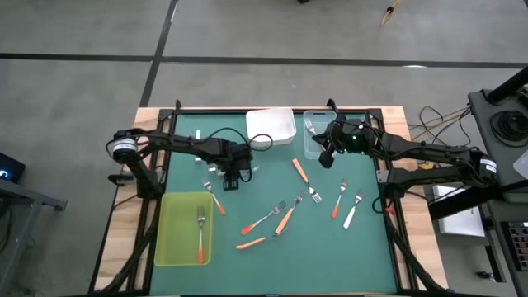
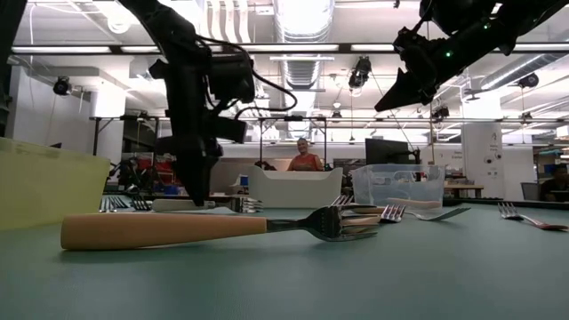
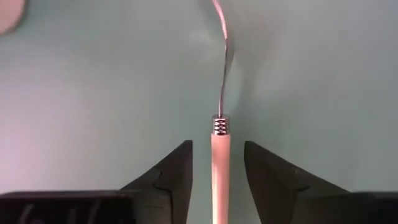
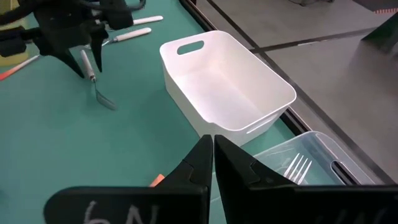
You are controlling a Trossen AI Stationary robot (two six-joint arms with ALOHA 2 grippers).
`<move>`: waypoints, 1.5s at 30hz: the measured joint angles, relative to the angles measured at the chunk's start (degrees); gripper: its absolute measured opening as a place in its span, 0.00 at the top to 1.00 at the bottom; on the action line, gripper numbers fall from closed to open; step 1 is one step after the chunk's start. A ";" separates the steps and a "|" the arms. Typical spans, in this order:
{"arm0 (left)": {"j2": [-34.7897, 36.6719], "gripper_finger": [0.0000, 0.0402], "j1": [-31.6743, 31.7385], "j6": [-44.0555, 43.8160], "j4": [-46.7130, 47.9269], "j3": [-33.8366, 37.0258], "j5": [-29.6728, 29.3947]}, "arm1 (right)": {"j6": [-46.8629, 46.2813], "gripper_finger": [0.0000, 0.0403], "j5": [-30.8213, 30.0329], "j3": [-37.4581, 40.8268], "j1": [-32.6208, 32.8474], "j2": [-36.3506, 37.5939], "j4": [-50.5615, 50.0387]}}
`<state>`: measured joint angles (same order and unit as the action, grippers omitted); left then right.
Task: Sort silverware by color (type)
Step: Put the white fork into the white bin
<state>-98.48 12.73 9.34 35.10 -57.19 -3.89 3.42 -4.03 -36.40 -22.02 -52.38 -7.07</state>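
Left gripper (image 3: 217, 180) loosened around a white-handled fork (image 3: 219, 162)

The fork lies on the bench (image 1: 264, 198) near the white tray (image 1: 272, 125), fingers parted, barely touching it. It looks light, stiff and slick; the handle is the place to grip. Tines run out of frame. The right gripper (image 4: 212, 158) waits pinched shut, empty.

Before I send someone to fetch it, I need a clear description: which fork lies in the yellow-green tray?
Find the yellow-green tray at the table's near left corner, on the left arm's side. One fork lies lengthwise in it, silver tines pointing to the far edge, red-orange handle nearest you. It is the only fork inside that tray; another lies in the clear tray, and the others lie loose on the green mat.
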 joint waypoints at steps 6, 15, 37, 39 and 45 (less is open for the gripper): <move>3.95 0.72 0.00 1.74 0.70 0.01 -0.02 | 0.00 0.98 0.00 0.00 -0.02 0.00 0.00; 4.04 0.97 0.39 0.82 -4.58 3.85 -1.44 | 0.00 0.98 0.00 0.00 -0.02 0.00 0.00; 4.05 1.00 -3.45 -3.03 -6.60 4.28 -1.60 | -1.17 0.98 -0.01 0.00 -0.02 0.00 0.04; 4.05 1.00 -3.43 -3.03 -6.61 4.28 -1.63 | -1.26 0.98 -0.02 0.00 -0.02 0.00 0.04; 4.05 1.00 -3.45 -3.05 -6.89 3.89 -1.60 | -1.29 0.98 -0.02 0.00 -0.02 0.00 0.04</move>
<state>-94.43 9.28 6.28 28.21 -53.30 -5.50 2.13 -4.05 -36.40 -22.04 -52.38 -7.03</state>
